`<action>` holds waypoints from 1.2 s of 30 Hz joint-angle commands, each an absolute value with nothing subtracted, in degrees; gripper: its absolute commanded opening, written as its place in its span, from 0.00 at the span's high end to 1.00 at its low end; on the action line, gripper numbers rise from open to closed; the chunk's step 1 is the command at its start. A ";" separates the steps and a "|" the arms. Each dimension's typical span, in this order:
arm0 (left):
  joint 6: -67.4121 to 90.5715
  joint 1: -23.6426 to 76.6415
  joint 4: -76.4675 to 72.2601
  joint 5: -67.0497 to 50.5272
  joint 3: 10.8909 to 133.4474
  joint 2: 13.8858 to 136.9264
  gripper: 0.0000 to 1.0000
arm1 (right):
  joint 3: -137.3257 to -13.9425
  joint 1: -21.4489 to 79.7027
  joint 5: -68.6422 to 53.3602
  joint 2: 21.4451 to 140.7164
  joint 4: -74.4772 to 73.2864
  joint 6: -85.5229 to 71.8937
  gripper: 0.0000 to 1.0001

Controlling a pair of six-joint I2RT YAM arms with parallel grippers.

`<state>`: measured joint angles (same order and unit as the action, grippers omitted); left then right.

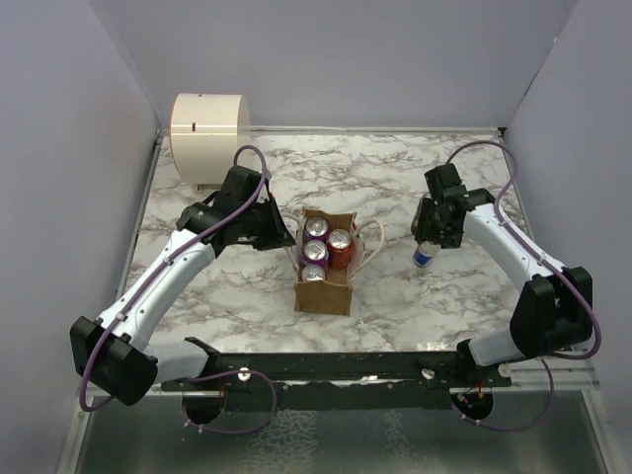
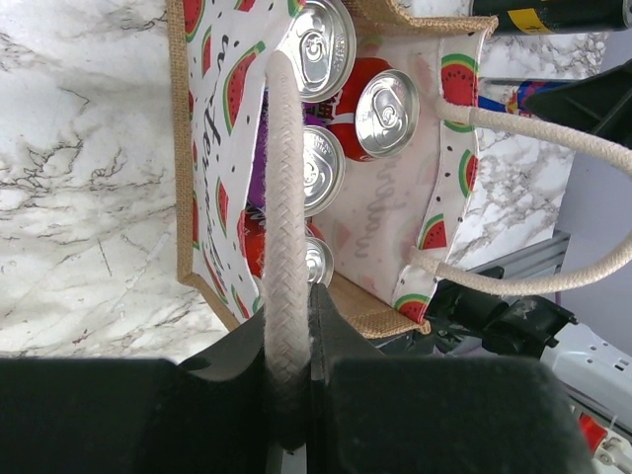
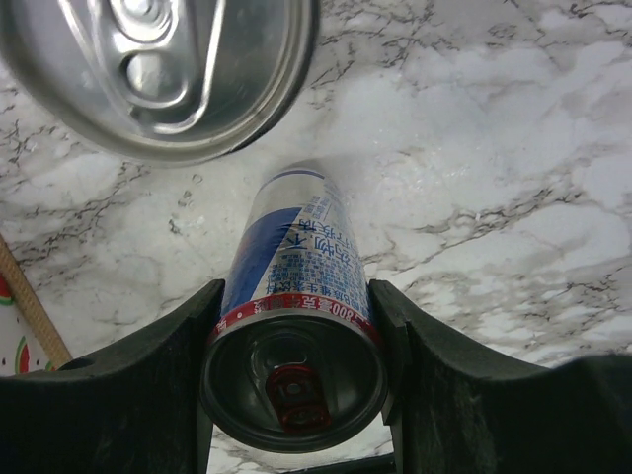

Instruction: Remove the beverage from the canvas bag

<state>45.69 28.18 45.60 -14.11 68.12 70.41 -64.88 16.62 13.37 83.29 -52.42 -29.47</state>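
left pincer (image 2: 291,321): pinched tight on white handle (image 2: 281,188) of bag (image 1: 323,293) | right pincer (image 3: 296,301): clamped round blue can (image 3: 291,242), off to bag's right | bag: cans (image 2: 387,112) inside, sat on surface (image 1: 395,178)

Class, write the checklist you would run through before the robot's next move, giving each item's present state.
1. Verify left gripper shut on white handle: ok.
2. Verify right gripper shut on blue can: ok.
3. Verify blue can outside canvas bag: ok.
4. Verify blue can resting on table: cannot tell.
5. Verify canvas bag emptied: not ok, silver-topped cans are inside.
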 commanded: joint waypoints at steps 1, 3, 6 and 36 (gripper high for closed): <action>45.92 28.07 43.61 -14.21 68.56 68.38 1.00 | -65.12 13.52 11.38 83.58 -46.06 -25.95 0.98; 45.50 28.08 43.95 -14.19 69.16 68.57 1.00 | -65.82 13.02 10.90 84.18 -46.27 -25.45 0.98; 44.20 28.06 44.96 -13.98 70.07 69.37 1.00 | -67.43 12.91 10.96 85.16 -47.02 -24.89 0.98; 43.26 28.09 43.86 -14.46 69.89 71.42 1.00 | -69.76 12.92 8.26 89.26 -47.31 -19.93 0.54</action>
<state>44.07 28.18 45.43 -14.13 68.14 70.85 -68.99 13.02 9.82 89.73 -49.39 -20.64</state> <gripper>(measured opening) 0.103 0.544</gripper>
